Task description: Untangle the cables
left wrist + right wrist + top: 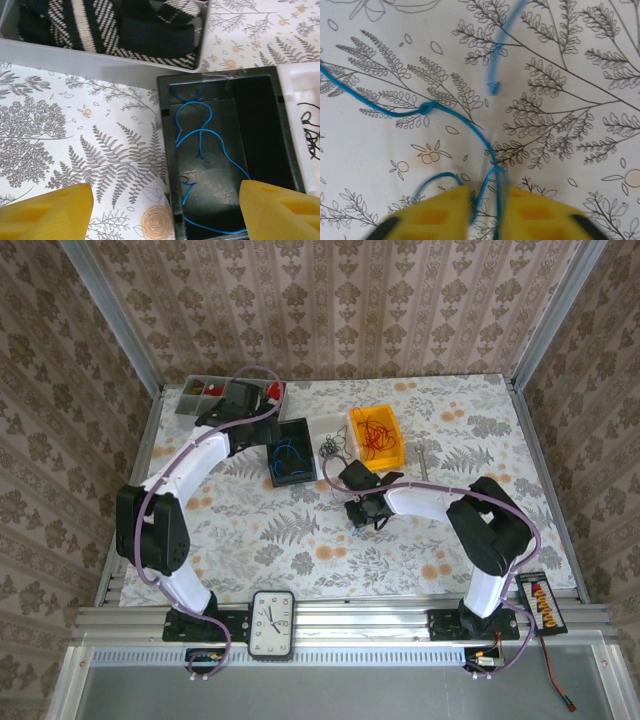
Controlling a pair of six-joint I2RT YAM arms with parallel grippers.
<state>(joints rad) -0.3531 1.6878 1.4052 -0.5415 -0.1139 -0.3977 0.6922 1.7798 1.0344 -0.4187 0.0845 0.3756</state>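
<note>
Room: an enclosure lined with beige damask wallpaper (330, 300), with aluminium posts (112, 320) running to the upper corners of the overhead frame.

Surface: the counter (300, 550) is covered by a white cloth printed with grey ferns and orange flowers. An aluminium rail (380, 620) along the lower edge carries a square white-faced clock (272, 623).

Containers, upper middle of the overhead frame, left to right:
- grey tray (188, 405)
- black bin (296, 427), holding the blue cables (200, 132), thin loops lying on its floor
- clear tray (325, 427), holding the black cables (335, 447)
- yellow bin (402, 440), holding the red cables (375, 432) in a loose heap

Left hand (167, 200): its yellow fingers are spread wide. In its wrist frame one sits at lower left over the cloth, the other at lower right over the black bin.

Right hand (487, 210): it sits low over the cloth at mid-frame in the overhead view, below the clear tray. Its fingers are drawn in to a narrow slit and pinch the knotted blue cable (427, 107). That cable runs up and left across the cloth from the fingers, with a small knot at centre left of the wrist frame. A free blue end is at upper centre.
</note>
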